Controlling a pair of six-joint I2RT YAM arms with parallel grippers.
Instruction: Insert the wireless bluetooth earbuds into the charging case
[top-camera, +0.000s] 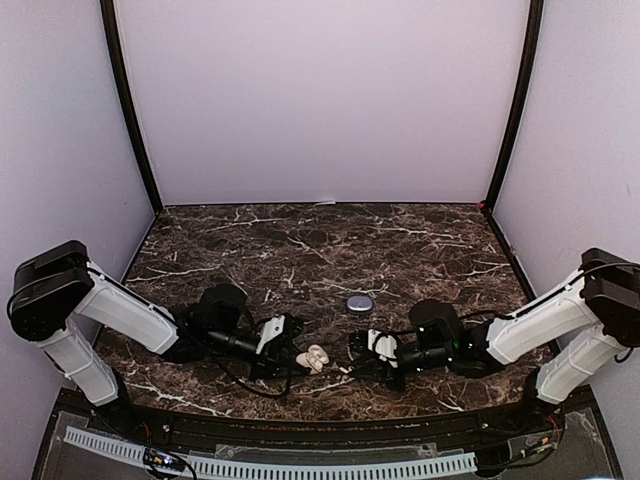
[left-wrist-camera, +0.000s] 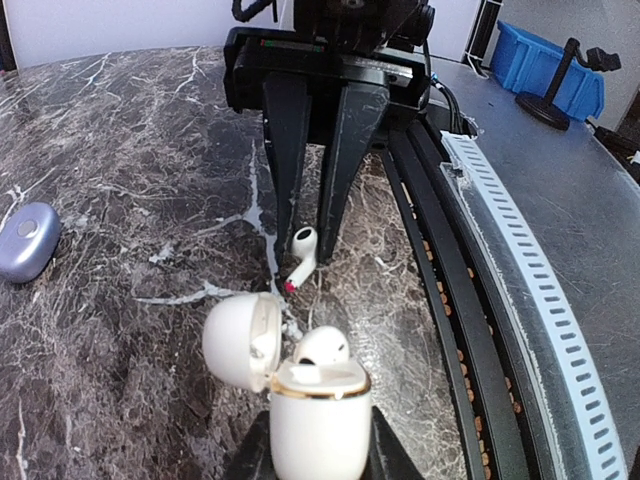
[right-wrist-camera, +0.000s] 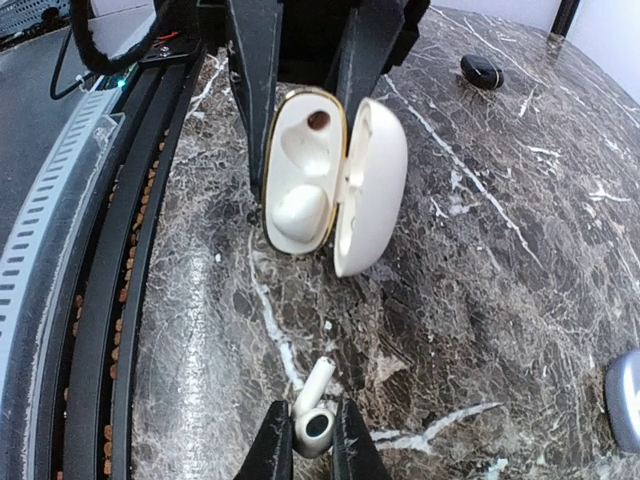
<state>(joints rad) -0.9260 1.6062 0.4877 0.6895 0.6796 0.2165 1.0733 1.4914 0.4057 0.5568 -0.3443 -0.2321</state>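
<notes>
My left gripper (left-wrist-camera: 318, 445) is shut on the body of a white charging case (left-wrist-camera: 320, 415) and holds it upright. The case's lid (left-wrist-camera: 240, 338) hangs open toward the back of the table, and one white earbud (left-wrist-camera: 322, 345) sits in the far slot. The near slot (right-wrist-camera: 318, 121) shows as an empty hole. A short way in front of the case, my right gripper (right-wrist-camera: 312, 445) is shut on the head of a second white earbud (right-wrist-camera: 315, 425), low over the marble. Its stem points toward the case (right-wrist-camera: 300, 170). From above, both grippers meet near the front edge around the case (top-camera: 315, 357).
A closed blue-grey case (top-camera: 359, 302) lies on the marble table (top-camera: 300, 250) behind the grippers. A small black case (right-wrist-camera: 482, 70) lies farther off on the left arm's side. Black rails and a white slotted strip (left-wrist-camera: 530, 280) run along the near table edge.
</notes>
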